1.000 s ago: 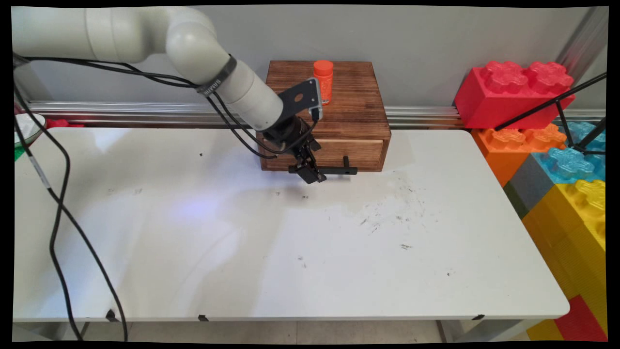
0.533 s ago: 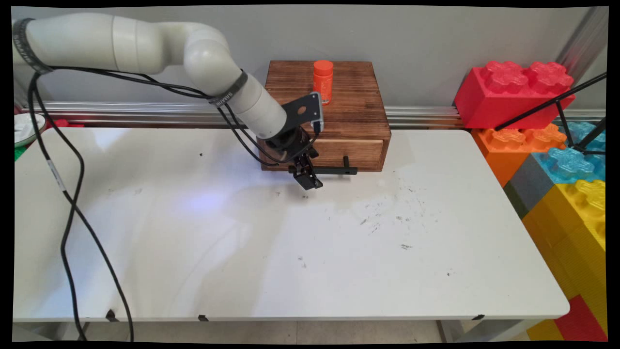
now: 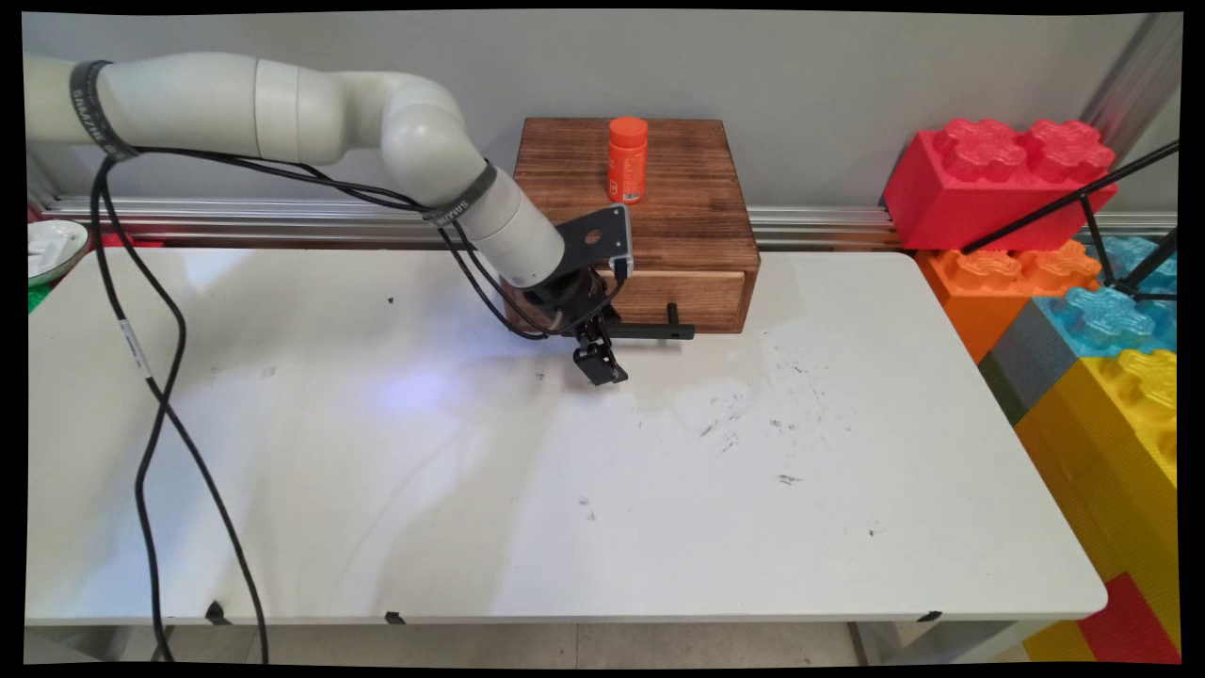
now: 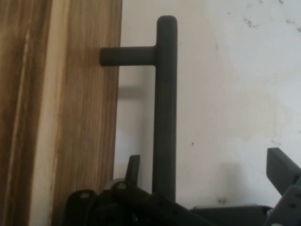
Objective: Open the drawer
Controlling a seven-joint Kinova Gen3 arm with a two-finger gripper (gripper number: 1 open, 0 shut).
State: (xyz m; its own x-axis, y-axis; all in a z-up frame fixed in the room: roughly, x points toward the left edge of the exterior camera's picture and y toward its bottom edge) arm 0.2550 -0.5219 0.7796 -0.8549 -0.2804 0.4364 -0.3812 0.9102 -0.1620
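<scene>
Gripper (image 4: 202,181): fingers spread wide, holding nothing, straddling the black drawer handle (image 4: 164,108). Handle: rigid bar on the wooden drawer box (image 3: 633,226) front, at the table (image 3: 565,490) centre's 12 o'clock; likely smooth, best gripped mid-bar. Orange bottle (image 3: 627,158): upright on the box top, probably light.
</scene>
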